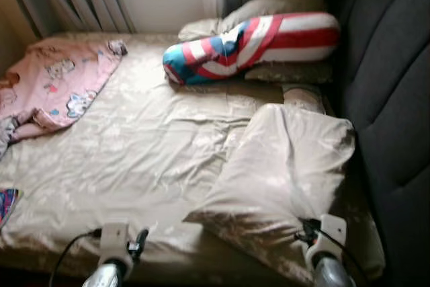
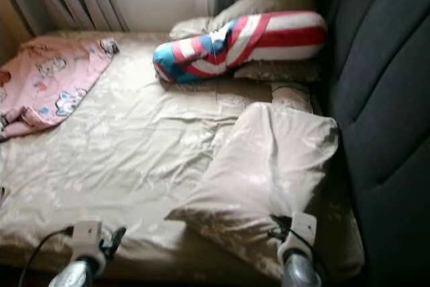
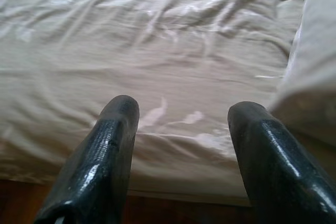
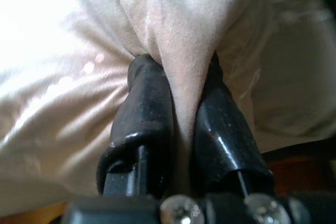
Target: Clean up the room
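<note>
Fingers of the right gripper [image 4: 178, 103] pinch a fold of the beige pillow [image 1: 282, 166]. Left gripper [image 3: 181, 124] hovers spread apart over the bed sheet [image 1: 134, 152].

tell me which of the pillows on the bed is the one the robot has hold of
The plain beige pillow nearest the robot: the right gripper has its fingers pinched on its edge. The striped red, white and blue bolster and the beige pillow beneath it lie untouched.
</note>
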Motion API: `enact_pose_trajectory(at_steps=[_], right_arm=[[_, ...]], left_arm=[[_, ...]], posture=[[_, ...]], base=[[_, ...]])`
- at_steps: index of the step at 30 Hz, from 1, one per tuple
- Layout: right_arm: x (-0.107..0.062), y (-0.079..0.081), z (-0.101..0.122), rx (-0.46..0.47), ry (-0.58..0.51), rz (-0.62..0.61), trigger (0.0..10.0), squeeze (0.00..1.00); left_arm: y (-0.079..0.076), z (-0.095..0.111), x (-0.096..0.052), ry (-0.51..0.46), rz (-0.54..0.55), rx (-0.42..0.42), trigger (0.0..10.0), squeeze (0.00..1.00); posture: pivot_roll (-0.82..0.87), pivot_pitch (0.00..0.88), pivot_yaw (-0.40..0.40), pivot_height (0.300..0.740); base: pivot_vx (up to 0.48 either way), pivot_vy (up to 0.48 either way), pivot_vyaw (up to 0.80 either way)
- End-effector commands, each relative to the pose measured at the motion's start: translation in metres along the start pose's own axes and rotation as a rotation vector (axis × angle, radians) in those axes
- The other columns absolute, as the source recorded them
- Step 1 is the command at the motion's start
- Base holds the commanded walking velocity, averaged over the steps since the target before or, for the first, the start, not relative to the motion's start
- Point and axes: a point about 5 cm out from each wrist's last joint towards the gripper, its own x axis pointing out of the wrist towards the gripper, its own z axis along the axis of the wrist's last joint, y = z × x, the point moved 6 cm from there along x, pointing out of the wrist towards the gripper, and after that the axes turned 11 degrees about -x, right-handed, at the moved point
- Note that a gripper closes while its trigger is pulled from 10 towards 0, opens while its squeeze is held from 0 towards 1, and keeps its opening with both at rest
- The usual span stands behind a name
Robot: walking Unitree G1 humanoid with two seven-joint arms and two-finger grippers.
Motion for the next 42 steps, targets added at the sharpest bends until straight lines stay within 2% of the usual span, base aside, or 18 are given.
enact_pose_trajectory(at_steps=[1,16,32,33,34,35,36,37,38,42], right_arm=[[0.004,-0.008,0.023,0.005,-0.08,-0.043,10.0,0.0],[0.005,-0.026,0.027,-0.007,-0.08,-0.117,10.0,0.0],[0.006,-0.017,0.028,0.004,-0.085,-0.085,10.0,0.0],[0.006,-0.016,0.029,0.005,-0.087,-0.081,10.0,0.22],[0.006,-0.016,0.029,0.005,-0.088,-0.079,10.0,0.22],[0.007,-0.016,0.029,0.005,-0.089,-0.078,10.0,0.27],[0.007,-0.015,0.03,0.002,-0.091,-0.073,10.0,0.38],[0.007,-0.014,0.03,0.001,-0.092,-0.07,10.0,0.38],[0.007,-0.012,0.031,-0.007,-0.099,-0.062,10.0,0.72],[0.006,-0.011,0.034,-0.016,-0.116,-0.057,10.0,0.71]], left_arm=[[0.01,-0.008,-0.005,0.024,0.022,0.01,10.0,0.0],[0.01,-0.008,-0.005,0.021,0.025,0.015,10.0,0.0],[0.011,-0.007,-0.005,0.016,0.029,0.002,10.0,0.0],[0.011,-0.006,-0.004,0.016,0.029,0.001,10.0,0.0],[0.011,-0.006,-0.004,0.017,0.029,0.001,10.0,0.0],[0.011,-0.006,-0.004,0.017,0.029,0.001,10.0,0.0],[0.011,-0.006,-0.004,0.017,0.029,0.0,10.0,0.0],[0.011,-0.006,-0.004,0.017,0.029,0.0,10.0,0.0],[0.01,-0.006,-0.004,0.016,0.029,-0.001,10.0,0.0],[0.01,-0.006,-0.004,0.014,0.027,-0.001,10.0,0.0]], posture=[[0.06,0.06,-0.009,0.74],[0.06,0.071,-0.011,0.74],[0.07,0.081,-0.01,0.74],[0.07,0.081,-0.01,0.74],[0.07,0.08,-0.01,0.74],[0.07,0.08,-0.01,0.74],[0.07,0.08,-0.01,0.74],[0.07,0.08,-0.01,0.74],[0.07,0.077,-0.01,0.74],[0.07,0.077,-0.011,0.74]], base=[[0.0,-0.337,0.0],[0.0,-0.338,0.0],[0.0,-0.02,0.0],[0.0,0.0,0.0],[0.0,0.0,0.0],[0.0,0.0,0.0],[0.0,0.0,0.0],[0.0,0.0,0.0],[0.0,0.0,0.0],[0.0,0.0,0.0]])
